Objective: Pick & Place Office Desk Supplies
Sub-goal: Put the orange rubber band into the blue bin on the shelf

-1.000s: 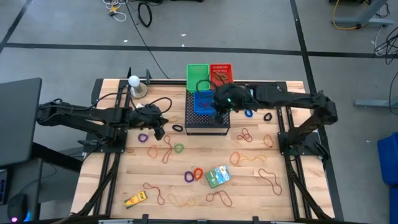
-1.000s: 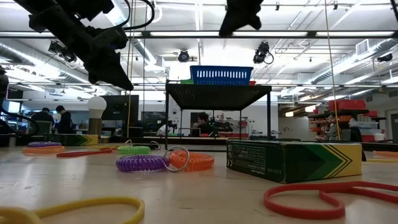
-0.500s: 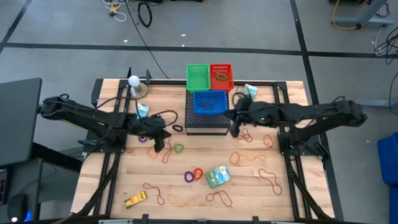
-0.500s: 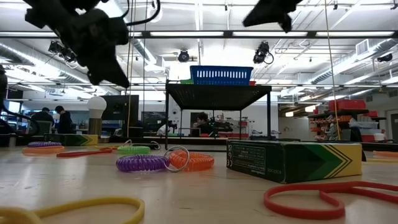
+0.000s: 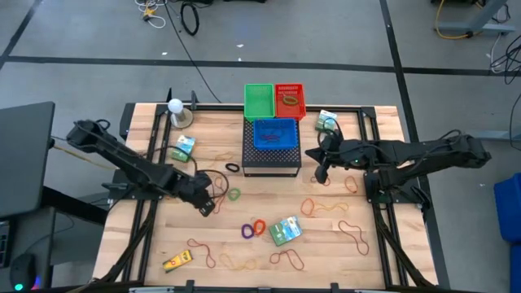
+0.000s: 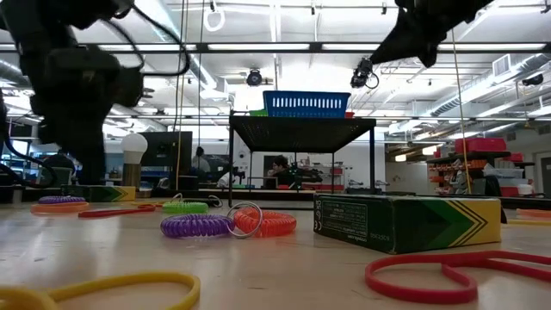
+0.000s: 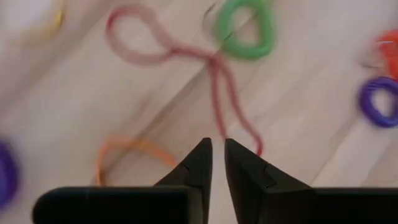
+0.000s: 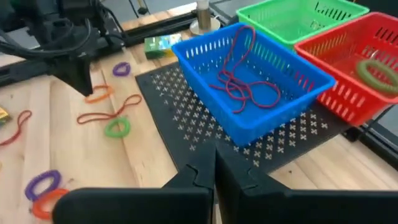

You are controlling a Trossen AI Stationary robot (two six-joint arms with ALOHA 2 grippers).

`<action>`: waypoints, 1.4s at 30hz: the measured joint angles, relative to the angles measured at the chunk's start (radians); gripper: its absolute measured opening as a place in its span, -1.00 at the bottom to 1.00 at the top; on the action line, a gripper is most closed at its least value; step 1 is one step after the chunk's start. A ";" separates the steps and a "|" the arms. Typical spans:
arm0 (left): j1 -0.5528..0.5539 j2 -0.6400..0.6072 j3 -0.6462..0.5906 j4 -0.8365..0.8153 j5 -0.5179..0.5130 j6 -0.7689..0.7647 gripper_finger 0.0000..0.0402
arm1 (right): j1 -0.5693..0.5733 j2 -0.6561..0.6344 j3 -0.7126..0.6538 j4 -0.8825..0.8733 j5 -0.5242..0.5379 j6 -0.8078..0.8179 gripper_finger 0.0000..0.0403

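A red-brown rubber band (image 7: 214,87) lies just at 12 o'clock of the left gripper (image 7: 217,152), whose fingers stand slightly parted and empty — a green ring (image 7: 244,28) lies beyond. The right wrist view shows bands in the blue basket (image 8: 249,74); the right gripper (image 8: 215,163) is pressed closed, empty.

— Where's your left arm?

— My left arm reaches from the table's left edge toward the middle, bent at the elbow, wrist tipped downward. My left gripper (image 5: 205,207) hangs low over the tabletop, its fingers (image 7: 200,163) pointing down with a thin gap between the tips, nothing between them.

— And the right one?

— My right arm stretches in from the right side, nearly level, forearm pointing toward the middle. My right gripper (image 5: 319,172) sits higher above the table than the left one, its fingers (image 8: 198,172) pressed together and empty. The two grippers are well apart.
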 joint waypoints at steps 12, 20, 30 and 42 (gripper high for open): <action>-0.038 0.118 0.000 -0.014 -0.044 -0.481 -0.58 | 0.000 -0.005 -0.049 0.004 -0.018 -0.077 -0.97; -0.040 0.202 0.006 -0.049 -0.046 -0.577 -0.76 | -0.012 -0.005 -0.049 0.022 -0.018 -0.125 -0.97; -0.053 0.155 0.163 -0.306 -0.038 -0.432 -0.98 | -0.065 -0.005 -0.049 0.029 -0.018 -0.136 -0.97; -0.186 -0.162 0.066 -0.240 -0.345 -0.171 -0.99 | -0.088 -0.004 -0.049 0.032 0.001 -0.026 -0.97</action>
